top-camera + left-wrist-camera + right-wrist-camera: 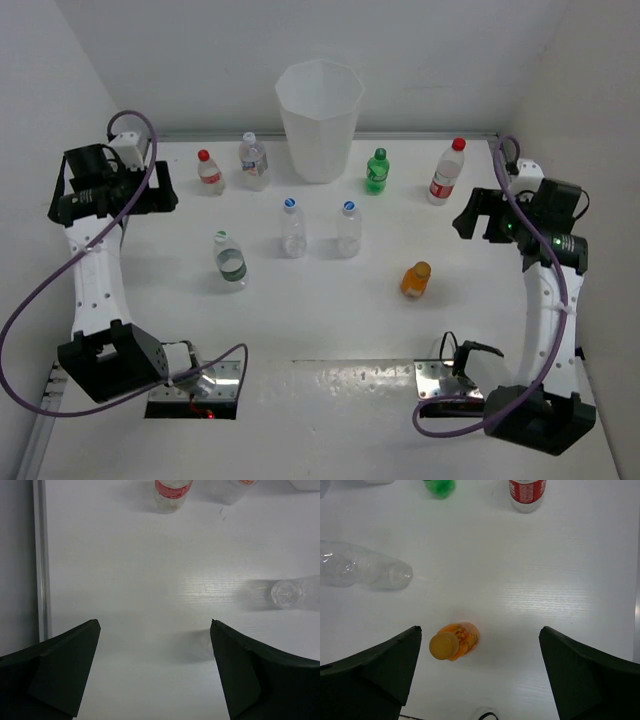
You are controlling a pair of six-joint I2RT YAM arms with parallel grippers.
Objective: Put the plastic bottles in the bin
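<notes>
The tall white bin (318, 120) stands at the back centre of the table. Several plastic bottles stand around it: a small red-capped one (209, 172), a white-capped one (253, 160), a green one (376, 171), a red-labelled one (446, 172), two blue-capped clear ones (292, 228) (348, 229), a green-capped clear one (230, 257) and an orange one (415, 281). My left gripper (165, 187) (155, 623) hangs open over bare table. My right gripper (468, 215) (480, 628) is open too. The orange bottle (454, 641) shows below it, near its left finger.
The red-labelled bottle (172, 489) lies ahead of the left gripper and a clear bottle (295, 592) to its right. Ahead of the right gripper are the green bottle (440, 487), the red-labelled bottle (526, 492) and a clear bottle (365, 572). White walls enclose the table.
</notes>
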